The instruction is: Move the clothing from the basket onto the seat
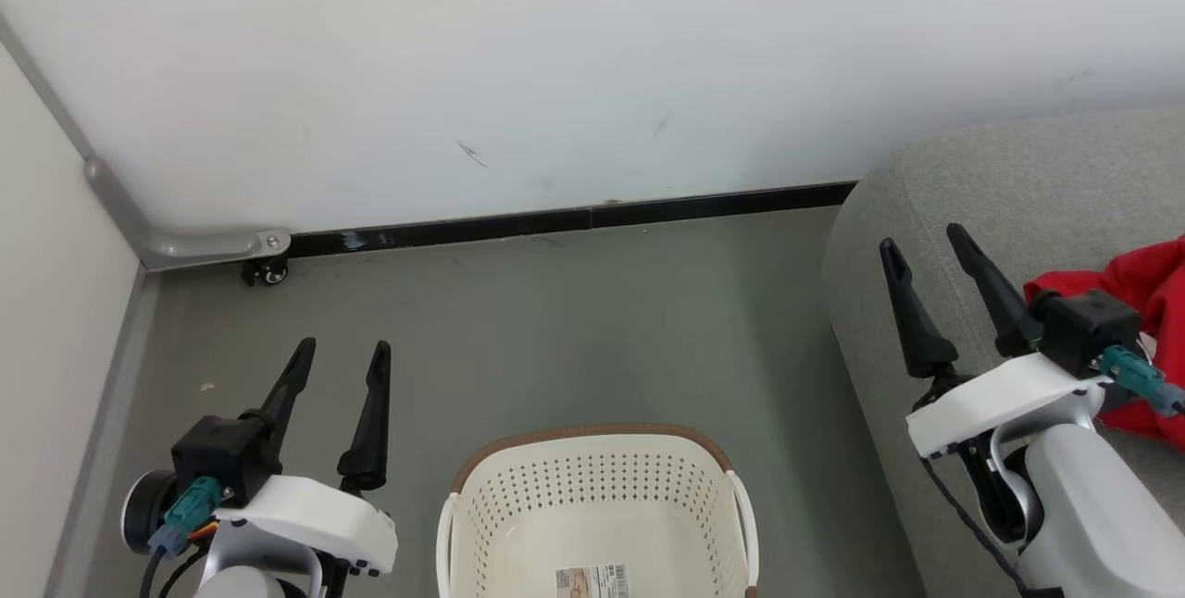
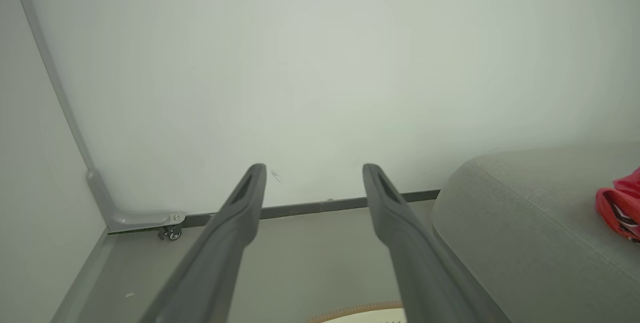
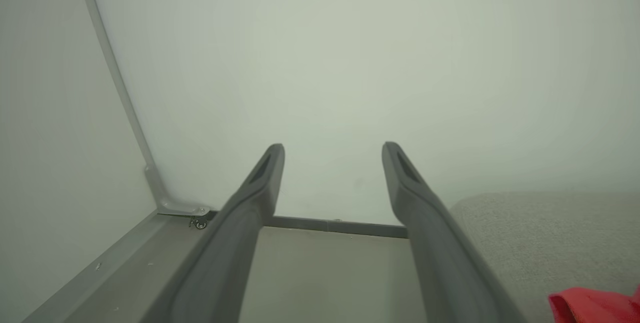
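Lower centre of the head view: the basket [image 1: 592, 436], cream with a brown rim, standing on the grey floor [image 1: 555, 320] and cut off by the bottom edge. Seen inside: perforated walls and a printed label [image 1: 592, 581] on the bottom. A sliver of the basket [image 2: 360, 309] rim also at the bottom edge of the left wrist view.

Right side of the head view: the seat [image 1: 1018, 191], light grey, near the basket but apart from it, a strip of floor between. At the right edge, lying on the seat: the clothing [image 1: 1143, 274], a crumpled red heap, partly hidden behind the right wrist's black block. Same clothing [image 2: 617, 208] at the right edge of the left wrist view, white and dark trim visible, resting on the seat [image 2: 525, 213]. Again as a red fold [image 3: 590, 305] in the lower right corner of the right wrist view, on the seat [image 3: 540, 223].

Left gripper [image 1: 343, 346]: lower left of the head view, above the floor, left of the basket. Fingers spread wide, nothing between them; confirmed from its own wrist [image 2: 314, 169].

Right gripper [image 1: 922, 239]: middle right of the head view, over the seat's left end. Fingers spread wide [image 3: 333, 147], nothing held, clear of the clothing.

Upper half of the head view: white wall [image 1: 555, 52], black baseboard [image 1: 574, 220], small caster [image 1: 268, 272] at left.
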{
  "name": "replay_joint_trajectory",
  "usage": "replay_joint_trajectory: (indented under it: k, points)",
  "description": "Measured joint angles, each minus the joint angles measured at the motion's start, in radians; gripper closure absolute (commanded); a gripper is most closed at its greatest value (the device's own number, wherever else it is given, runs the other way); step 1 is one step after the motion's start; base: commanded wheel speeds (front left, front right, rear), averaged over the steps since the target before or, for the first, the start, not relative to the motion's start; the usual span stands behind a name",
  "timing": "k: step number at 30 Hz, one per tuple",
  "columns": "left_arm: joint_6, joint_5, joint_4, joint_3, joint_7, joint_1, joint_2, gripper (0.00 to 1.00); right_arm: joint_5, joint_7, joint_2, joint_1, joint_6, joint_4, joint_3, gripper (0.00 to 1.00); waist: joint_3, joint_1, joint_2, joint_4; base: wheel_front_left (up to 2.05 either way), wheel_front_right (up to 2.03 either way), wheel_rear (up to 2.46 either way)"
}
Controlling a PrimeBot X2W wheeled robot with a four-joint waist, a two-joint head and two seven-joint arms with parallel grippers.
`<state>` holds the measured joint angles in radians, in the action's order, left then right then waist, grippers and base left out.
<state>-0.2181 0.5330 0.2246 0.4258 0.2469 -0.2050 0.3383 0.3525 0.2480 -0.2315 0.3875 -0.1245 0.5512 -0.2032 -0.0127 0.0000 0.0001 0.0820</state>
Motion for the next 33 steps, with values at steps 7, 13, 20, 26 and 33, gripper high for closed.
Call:
replay_joint_trajectory:
  k: [7, 13, 20, 26, 33]
  points:
    - [-0.029, -0.010, -0.019, -0.038, 0.000, 0.046, -0.005, 0.00, -0.025, 0.000, 0.037, -0.065, 0.000, -0.014, 0.004, 0.00, 0.024, 0.0000, 0.0000, -0.028, 0.00, 0.00, 0.00]
    - [-0.052, -0.018, -0.032, -0.066, 0.000, 0.093, -0.011, 0.00, -0.056, -0.001, 0.059, -0.113, 0.000, -0.033, 0.028, 0.00, 0.040, 0.0000, 0.0000, -0.047, 0.00, 0.00, 0.00]
    - [-0.065, -0.036, -0.052, -0.093, 0.000, 0.139, -0.025, 0.00, -0.092, -0.003, 0.103, -0.178, 0.000, -0.069, 0.044, 0.00, 0.055, 0.0000, -0.0001, -0.059, 0.00, 0.00, 0.00]
    - [-0.081, -0.054, -0.076, -0.112, 0.000, 0.166, -0.037, 0.00, -0.125, -0.016, 0.141, -0.244, 0.000, -0.105, 0.071, 0.00, 0.067, 0.0000, 0.0000, -0.061, 0.00, 0.00, 0.00]
    - [-0.090, -0.081, -0.086, -0.120, 0.000, 0.208, -0.040, 0.00, -0.147, -0.023, 0.166, -0.307, 0.000, -0.140, 0.109, 0.00, 0.074, 0.0000, 0.0000, -0.051, 0.00, 0.00, 0.00]
